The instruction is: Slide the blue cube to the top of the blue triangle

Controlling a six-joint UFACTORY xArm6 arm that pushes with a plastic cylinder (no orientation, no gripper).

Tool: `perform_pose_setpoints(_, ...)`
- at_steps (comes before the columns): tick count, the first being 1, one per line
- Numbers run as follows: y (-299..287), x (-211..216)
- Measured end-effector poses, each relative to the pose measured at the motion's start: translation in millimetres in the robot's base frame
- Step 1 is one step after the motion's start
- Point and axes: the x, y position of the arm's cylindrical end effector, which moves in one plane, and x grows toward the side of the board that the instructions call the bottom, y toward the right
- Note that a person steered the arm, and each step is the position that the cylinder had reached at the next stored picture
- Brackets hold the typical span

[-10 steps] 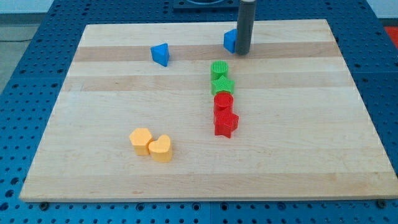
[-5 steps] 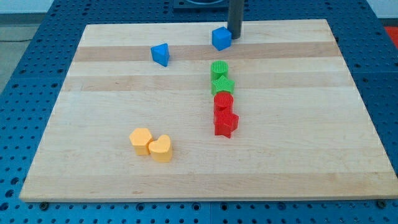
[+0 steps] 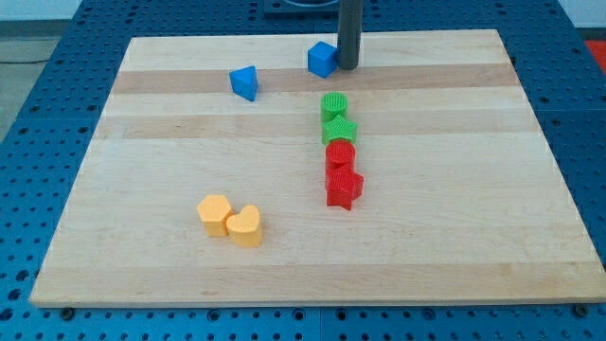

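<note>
The blue cube [image 3: 322, 60] sits near the board's top edge, a little right of the middle. My tip [image 3: 347, 66] is right against the cube's right side. The blue triangle [image 3: 244, 82] lies to the cube's left and slightly lower, nearly two block widths of bare wood between them.
A column of blocks runs down the middle: green cylinder [image 3: 333, 105], green star [image 3: 338, 130], red cylinder [image 3: 340, 154], red star [image 3: 344, 188]. A yellow hexagon [image 3: 215, 214] and yellow heart [image 3: 246, 226] sit at the lower left. The wooden board [image 3: 473, 189] lies on a blue pegboard.
My tip has moved left along the top edge, and the blue cube has slid left ahead of it, closer to the blue triangle. The other blocks have not moved.
</note>
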Motion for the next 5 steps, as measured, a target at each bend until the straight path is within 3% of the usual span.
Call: perform_pose_setpoints(5, -60.2, -11.2)
